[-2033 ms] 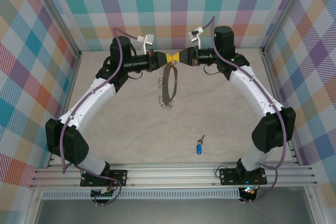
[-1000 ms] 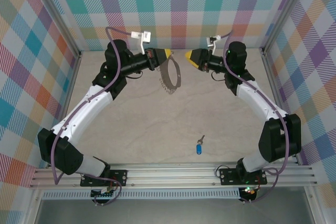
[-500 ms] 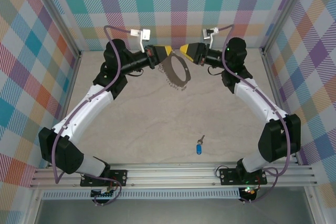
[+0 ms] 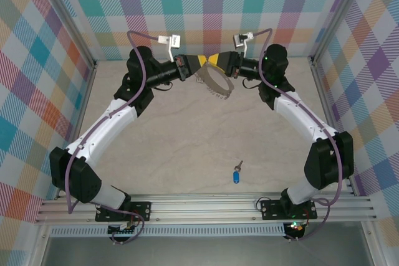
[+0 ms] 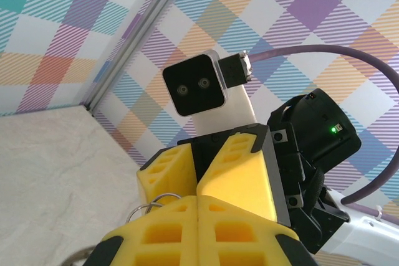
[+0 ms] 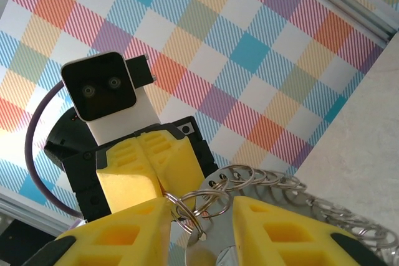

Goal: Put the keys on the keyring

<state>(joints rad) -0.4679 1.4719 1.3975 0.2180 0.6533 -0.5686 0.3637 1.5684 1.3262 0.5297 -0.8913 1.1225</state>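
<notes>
The keyring [image 4: 217, 84], a silver hoop fringed with small loops, hangs above the back of the table. My left gripper [image 4: 200, 61] is shut on its rim; the left wrist view has the jaws [image 5: 198, 216] pressed together with two small loops [image 5: 153, 204] beside them. My right gripper [image 4: 216, 60] meets the left one tip to tip. In the right wrist view its jaws [image 6: 199, 232] stand apart with the keyring [image 6: 262, 182] band and loops in the gap. The blue-headed key [image 4: 236, 174] lies on the table near the front, far from both grippers.
Checked walls close in the back and both sides, and the back wall [image 4: 206, 17] is just behind the grippers. An aluminium rail [image 4: 206, 207] with the arm bases runs along the near edge. The beige table [image 4: 187, 147] stretches between the arms.
My right gripper has swung left to meet the left gripper, and its jaws have opened round the ring. The ring has tilted from edge-on toward flat.
</notes>
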